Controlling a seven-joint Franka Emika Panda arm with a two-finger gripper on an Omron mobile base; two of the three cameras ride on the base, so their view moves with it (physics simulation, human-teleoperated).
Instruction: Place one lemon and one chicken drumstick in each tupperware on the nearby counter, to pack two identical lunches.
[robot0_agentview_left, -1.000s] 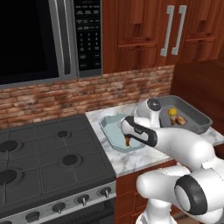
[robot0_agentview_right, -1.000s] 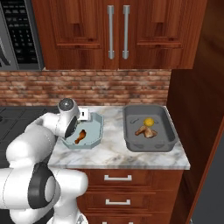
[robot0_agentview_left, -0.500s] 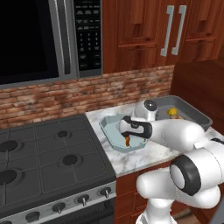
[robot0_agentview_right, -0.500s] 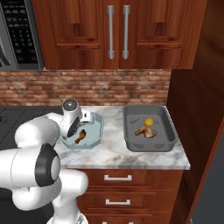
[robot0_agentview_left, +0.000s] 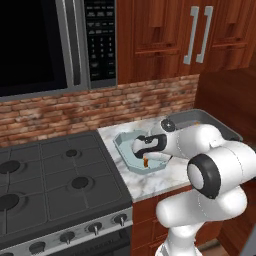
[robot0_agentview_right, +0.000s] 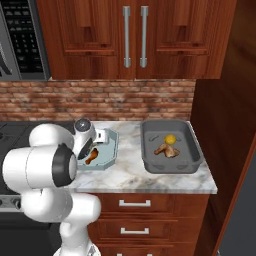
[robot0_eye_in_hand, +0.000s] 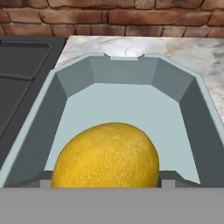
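Note:
In the hand view a lemon (robot0_eye_in_hand: 107, 155) sits between the fingertips of my gripper (robot0_eye_in_hand: 105, 181), which is shut on it, just above the floor of the pale blue-grey tupperware (robot0_eye_in_hand: 124, 70). From the base views, the gripper (robot0_agentview_left: 144, 150) (robot0_agentview_right: 95, 142) hangs low over that tub (robot0_agentview_left: 122, 145) (robot0_agentview_right: 112, 150), beside a chicken drumstick (robot0_agentview_left: 146, 161) (robot0_agentview_right: 91, 156) lying inside. To the right on the counter (robot0_agentview_right: 130, 170), the dark grey tupperware (robot0_agentview_right: 192, 150) (robot0_agentview_left: 200, 117) holds another lemon (robot0_agentview_right: 170, 138) and another drumstick (robot0_agentview_right: 164, 149).
A black stove top (robot0_agentview_left: 50, 175) borders the counter on the left, with a microwave (robot0_agentview_left: 45, 45) above it. A brick wall (robot0_agentview_right: 130, 102) and wooden cabinets (robot0_agentview_right: 135, 35) stand behind. A tall wooden panel (robot0_agentview_right: 225, 125) closes the right side.
The hand has lowered slightly, still over the pale tub, carrying the lemon with it. The things in both tubs have stayed put.

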